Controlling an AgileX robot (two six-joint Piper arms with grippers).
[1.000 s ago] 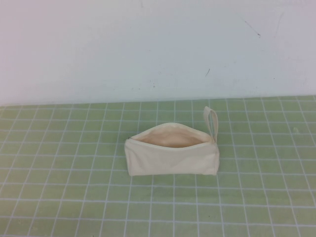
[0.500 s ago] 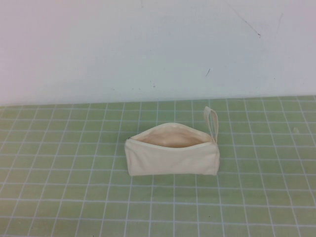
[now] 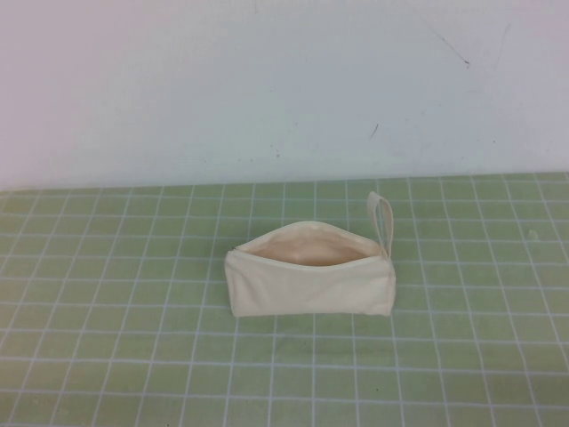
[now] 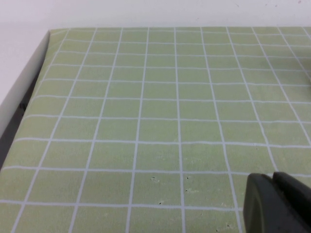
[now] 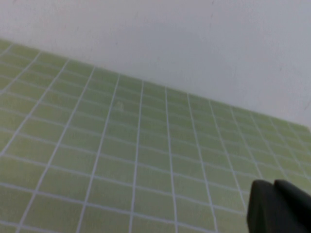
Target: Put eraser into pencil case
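Note:
The cream-white pencil case point(image 3: 309, 282) lies on the green grid mat point(image 3: 107, 294) in the high view, unzipped, its beige lining showing, its loop strap point(image 3: 381, 222) at the right end. The eraser is not visible in any view. Neither arm shows in the high view. My left gripper point(image 4: 273, 182) appears only in the left wrist view, its two dark fingers pressed together, shut and empty over bare mat. My right gripper point(image 5: 274, 187) appears only in the right wrist view, fingers together, shut and empty over bare mat near the white wall.
A white wall point(image 3: 284, 89) stands along the mat's far edge. In the left wrist view the mat's side edge point(image 4: 29, 92) drops off to a white surface.

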